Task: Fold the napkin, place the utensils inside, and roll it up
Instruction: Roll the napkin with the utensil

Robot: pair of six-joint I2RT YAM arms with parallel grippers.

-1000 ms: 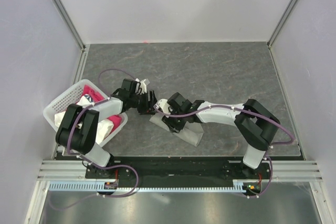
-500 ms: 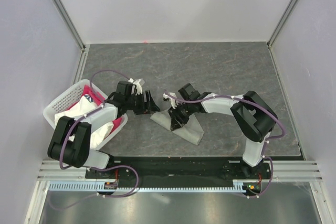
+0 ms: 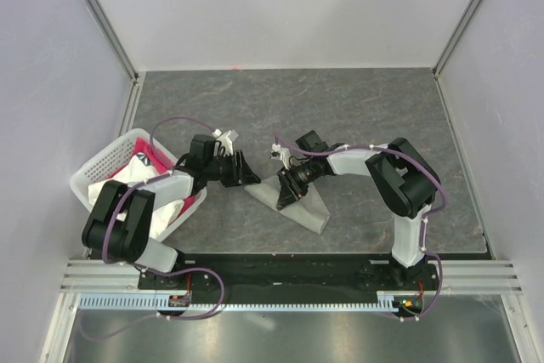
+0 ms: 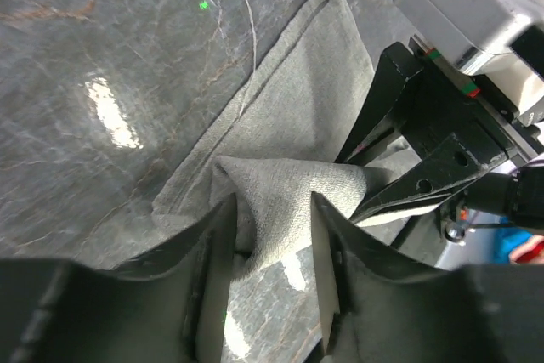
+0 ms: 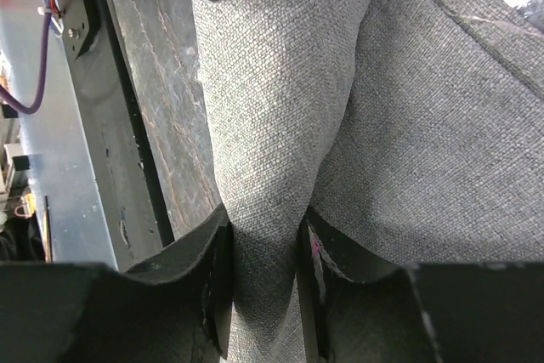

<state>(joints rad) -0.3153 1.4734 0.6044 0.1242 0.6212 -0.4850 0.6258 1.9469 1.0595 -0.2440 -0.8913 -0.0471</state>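
The grey-green napkin [image 3: 310, 210] lies bunched in a narrow strip on the dark table, just in front of the arms. My left gripper [image 3: 248, 178] is at its left end, the jaws closing on a thick raised fold of the napkin [image 4: 289, 201]. My right gripper [image 3: 285, 195] is just to the right, shut on another bunched fold of the napkin [image 5: 263, 125]. Its black fingers [image 4: 408, 125] show close by in the left wrist view. No utensils are visible in any view.
A white basket [image 3: 93, 172] holding a pink cloth [image 3: 140, 146] and a white cloth [image 3: 127, 178] stands at the left, beside the left arm. Grey walls close in the table [image 3: 340, 108] on three sides.
My right gripper has stayed on the napkin's middle. My left gripper has stayed at the napkin's left end.
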